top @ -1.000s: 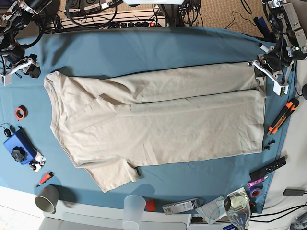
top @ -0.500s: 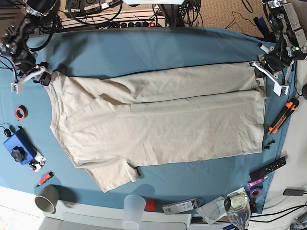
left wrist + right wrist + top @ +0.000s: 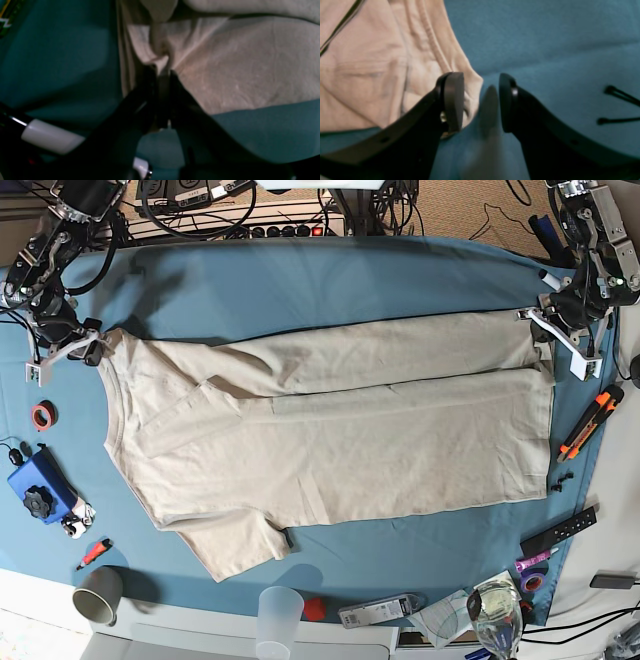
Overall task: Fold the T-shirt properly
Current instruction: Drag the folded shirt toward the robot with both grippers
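The large beige cotton T-shirt is spread across the blue-covered surface, its upper-right hem pinched by the left gripper while the spread right gripper is set at its upper-left corner, presumably for a lengthwise fold.

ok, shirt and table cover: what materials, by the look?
Large beige short-sleeved T-shirt: likely cotton knit, matte; soft creases, stitched hem in the right wrist view. Blue tablecloth: woven or felt-like fabric, matte, slightly fuzzy up close; exact fibre unclear.
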Tool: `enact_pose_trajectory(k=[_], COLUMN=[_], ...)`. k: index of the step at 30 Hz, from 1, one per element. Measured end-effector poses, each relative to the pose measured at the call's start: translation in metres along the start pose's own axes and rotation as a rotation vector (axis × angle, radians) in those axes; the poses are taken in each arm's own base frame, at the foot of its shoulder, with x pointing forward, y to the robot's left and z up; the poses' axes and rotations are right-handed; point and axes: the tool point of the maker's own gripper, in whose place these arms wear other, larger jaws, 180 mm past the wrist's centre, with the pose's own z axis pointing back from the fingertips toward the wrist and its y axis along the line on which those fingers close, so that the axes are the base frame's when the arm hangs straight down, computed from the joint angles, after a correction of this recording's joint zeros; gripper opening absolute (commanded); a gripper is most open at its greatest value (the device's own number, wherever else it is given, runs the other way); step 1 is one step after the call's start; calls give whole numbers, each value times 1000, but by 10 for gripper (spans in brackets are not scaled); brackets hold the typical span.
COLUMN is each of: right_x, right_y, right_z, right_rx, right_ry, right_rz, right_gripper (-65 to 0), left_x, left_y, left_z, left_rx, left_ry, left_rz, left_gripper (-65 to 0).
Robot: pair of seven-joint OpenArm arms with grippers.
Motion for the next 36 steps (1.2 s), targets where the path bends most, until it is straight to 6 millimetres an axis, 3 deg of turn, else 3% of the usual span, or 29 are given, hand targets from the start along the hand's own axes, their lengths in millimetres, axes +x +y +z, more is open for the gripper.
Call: enact_pose_trajectory(k=[4,8,15,21,25,32,36], right_x=[3,4,-14,-22,-27,-27,-26], right_y=[-3,17,49,49,46,41,24], right_z=[-19,-33,-25,-22,-23,-21,-14], right_rx=[69,229,409,424,405,393,362], right_ry=[-32,-40,70,71,90,85,78], right_rz=[-95,-153,-202,-210,-210,-203,-231], right_gripper=[-416,-417,-417,-444,-650,-650,-650], left_x=[0,0,2,4,5,2,1], left_y=[0,0,0,0,0,4,7], left_z=[0,0,0,0,0,0,1], left_rx=[0,-2,-2,-2,-2,23,35], left_ry=[0,0,-9,-22,-22,-7,2], left_rz=[0,-3,-3,-3,-3,-15,-23], left_gripper=[-650,-650,-650,-650,-650,-650,-650])
